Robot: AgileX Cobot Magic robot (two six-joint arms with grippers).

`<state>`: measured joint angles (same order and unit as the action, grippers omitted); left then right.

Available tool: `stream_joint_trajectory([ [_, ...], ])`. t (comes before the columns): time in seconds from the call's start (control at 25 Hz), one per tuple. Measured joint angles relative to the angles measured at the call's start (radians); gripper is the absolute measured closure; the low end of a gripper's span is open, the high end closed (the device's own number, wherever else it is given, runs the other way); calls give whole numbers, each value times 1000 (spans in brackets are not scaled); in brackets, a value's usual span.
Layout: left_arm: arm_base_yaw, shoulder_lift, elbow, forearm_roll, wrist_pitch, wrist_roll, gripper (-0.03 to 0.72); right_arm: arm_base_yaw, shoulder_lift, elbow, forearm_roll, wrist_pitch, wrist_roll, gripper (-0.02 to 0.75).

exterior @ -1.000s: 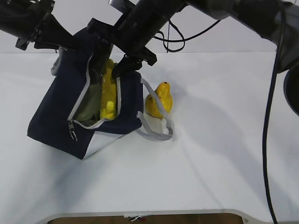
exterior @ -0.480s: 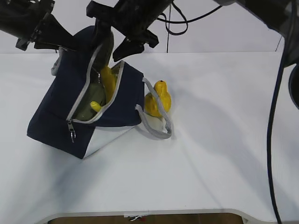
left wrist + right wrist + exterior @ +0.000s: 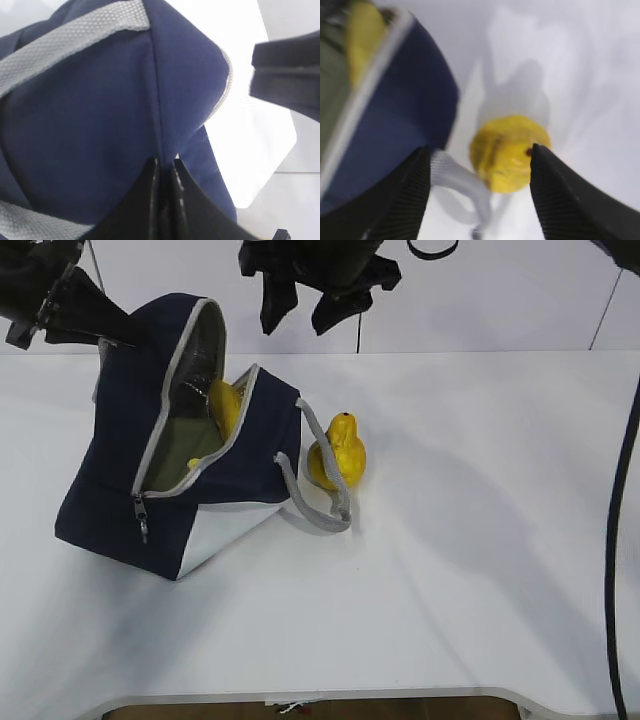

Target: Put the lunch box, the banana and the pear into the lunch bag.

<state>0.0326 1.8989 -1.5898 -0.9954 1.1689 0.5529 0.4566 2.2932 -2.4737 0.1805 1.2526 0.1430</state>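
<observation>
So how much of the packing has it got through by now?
Partly done. The banana already sits inside the open lunch bag, above something sage-green, probably the lunch box. The left gripper is pinching the bag's fabric, while the right gripper hangs open and empty above. The pear remains on the table beside the bag.

- The lunch bag (image 3: 150, 480) stands unzipped; its mouth gapes wide open between grey zipper edges, partly filled by the banana (image 3: 226, 405).
- The pear (image 3: 338, 452) sits just beside the bag, with a grey handle loop (image 3: 318, 495) lying against its front.
- The right claw (image 3: 312, 312) hangs open, lined up with the pear below.
- Right of the pear the worktop (image 3: 480, 540) is bare.
</observation>
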Motion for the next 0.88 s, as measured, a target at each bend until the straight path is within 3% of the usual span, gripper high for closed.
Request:
stream_joint_trajectory([
  [0.48, 0, 0, 0, 0, 10, 0, 688, 0, -4, 208, -204, 0, 0, 237],
  [0.88, 0, 0, 0, 17, 12, 0, 688, -25, 22, 209, -202, -2, 26, 237],
])
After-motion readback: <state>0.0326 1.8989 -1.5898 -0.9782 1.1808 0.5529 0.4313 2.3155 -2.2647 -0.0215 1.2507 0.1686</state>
